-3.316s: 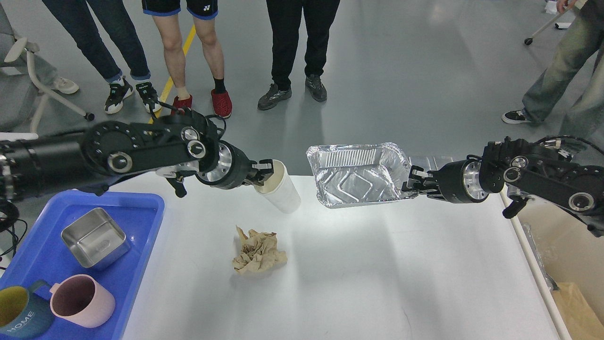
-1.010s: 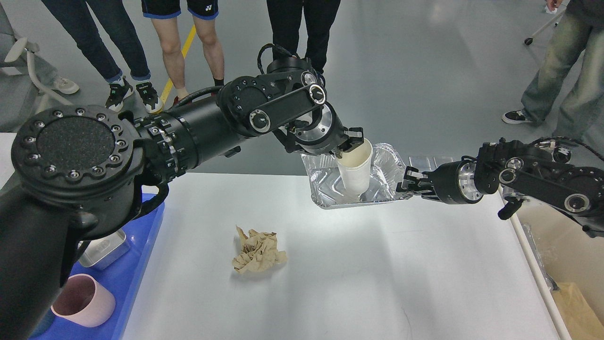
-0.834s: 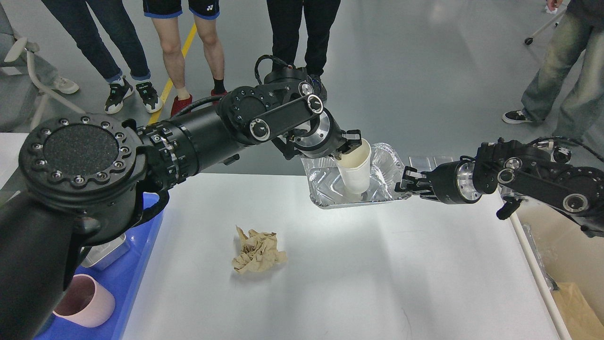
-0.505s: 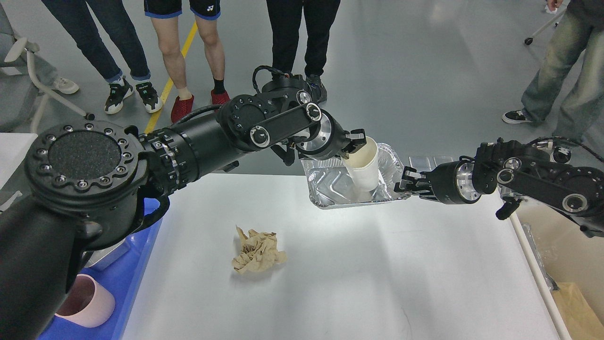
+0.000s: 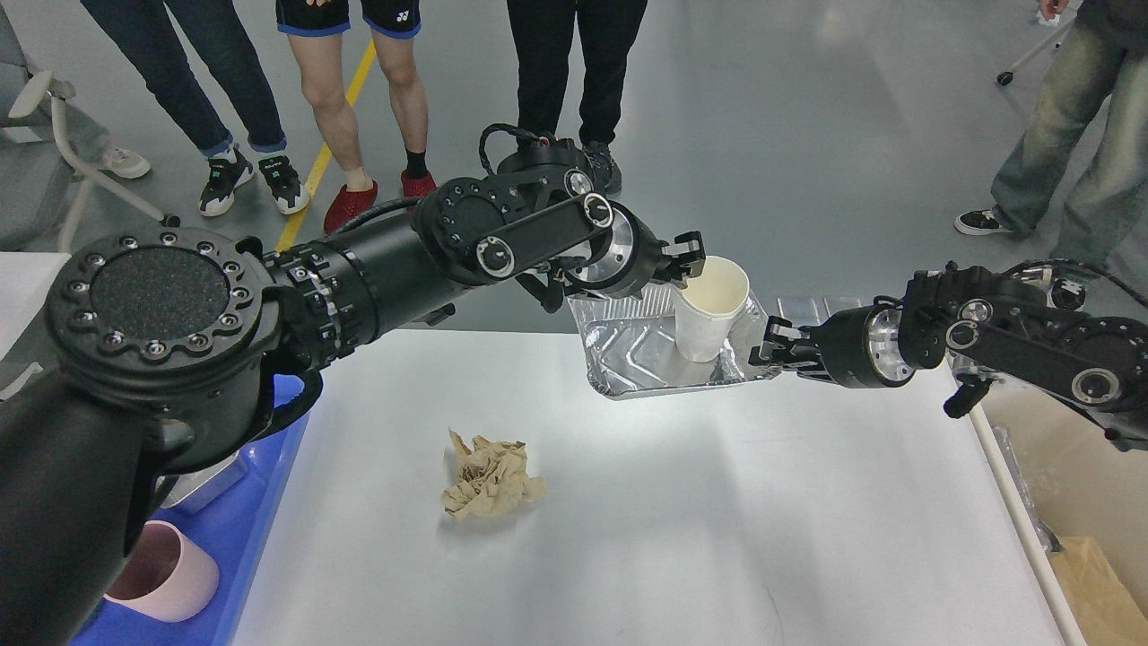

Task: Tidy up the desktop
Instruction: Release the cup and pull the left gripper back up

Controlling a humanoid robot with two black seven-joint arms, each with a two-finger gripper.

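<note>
The white desktop fills the lower view. My right gripper is shut on the right rim of a foil tray and holds it over the desktop's far edge. A white paper cup stands upright inside the foil tray, near its right end. My left gripper is just left of the cup's rim, with its fingers apart and off the cup. A crumpled brown paper ball lies on the desktop, left of the middle.
A blue tray at the left edge holds a pink cup and a metal box mostly hidden by my left arm. A beige bin stands beside the right edge. Several people stand beyond the far edge.
My left arm carried the cup right into the foil tray and let it go; the cup now stands upright further right. My right gripper kept hold of the tray, shifting it slightly.
</note>
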